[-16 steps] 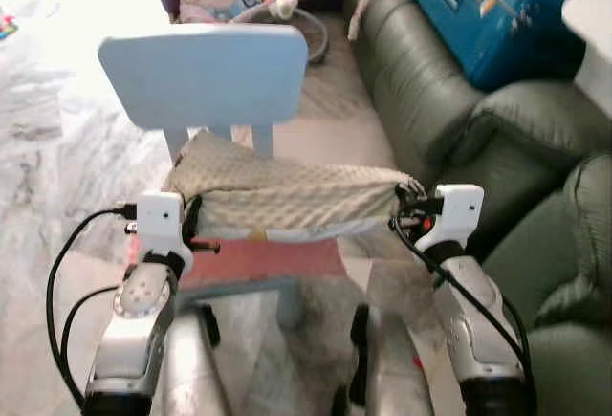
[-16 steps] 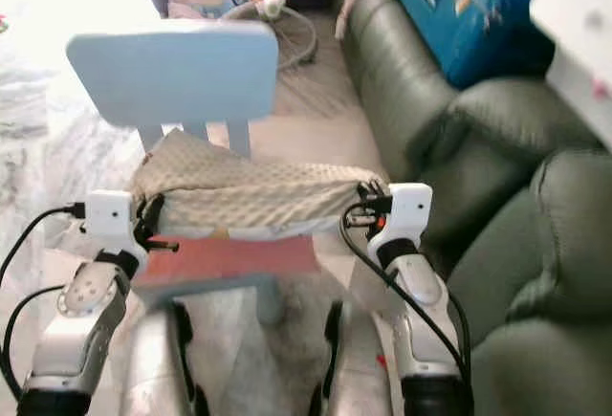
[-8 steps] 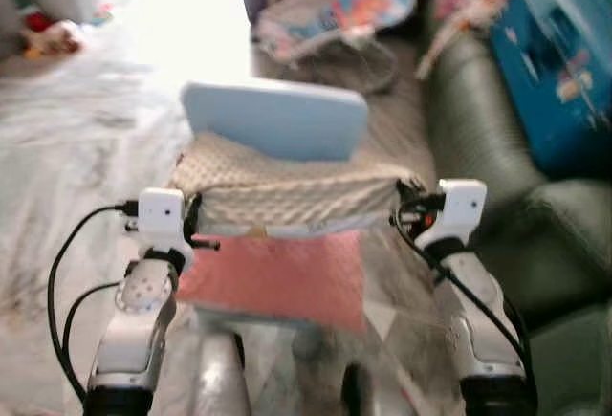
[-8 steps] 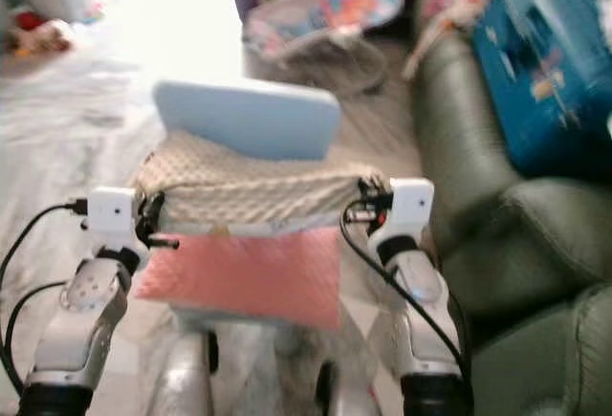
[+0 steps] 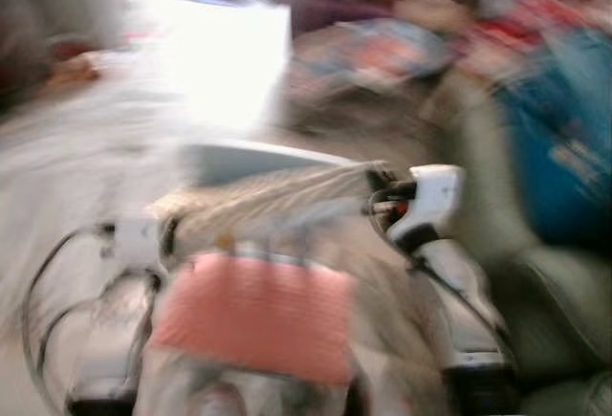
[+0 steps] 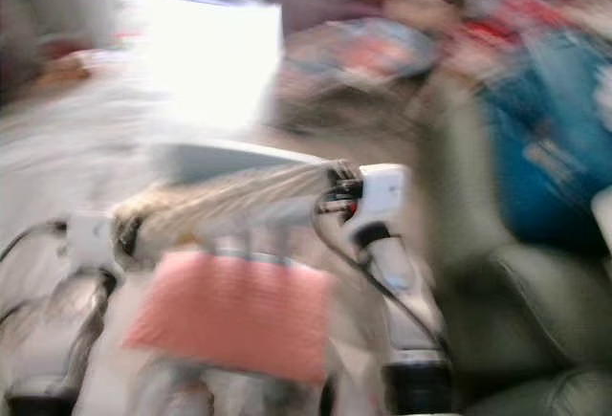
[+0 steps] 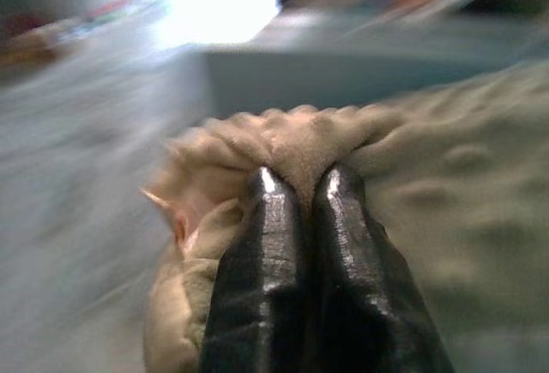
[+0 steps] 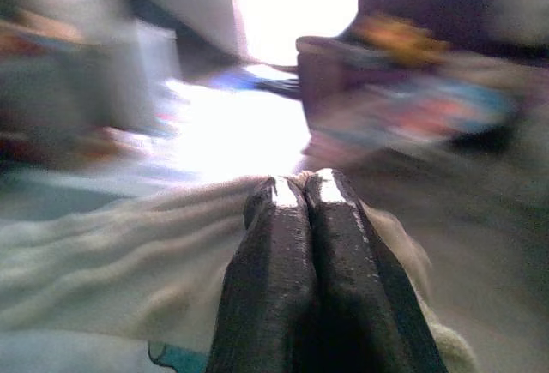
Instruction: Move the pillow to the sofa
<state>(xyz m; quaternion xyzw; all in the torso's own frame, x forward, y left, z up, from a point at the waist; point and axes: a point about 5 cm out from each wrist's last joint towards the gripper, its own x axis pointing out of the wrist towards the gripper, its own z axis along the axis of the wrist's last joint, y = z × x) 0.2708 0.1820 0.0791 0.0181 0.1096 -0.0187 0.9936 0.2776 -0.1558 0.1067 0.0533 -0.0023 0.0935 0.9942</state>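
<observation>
The head views are very blurry. The pillow is bumpy and cream-colored, and it stretches across the middle of the frame, up in the air between the two hands. The left hand is clenched on one end of the pillow; its two black fingers squeeze a fold of the soft cloth. The right hand is clenched on the other end, with its fingers pressed tight together on the edge. In the left eye view the right end of the pillow sits higher than the left end, so it is tilted. A pale blue chair shows just behind the pillow, and its pink seat is below it, in the lower middle of the frame. The dark green sofa is at the right side of the frame. A big blue thing lies on it, too blurry to tell what it is
</observation>
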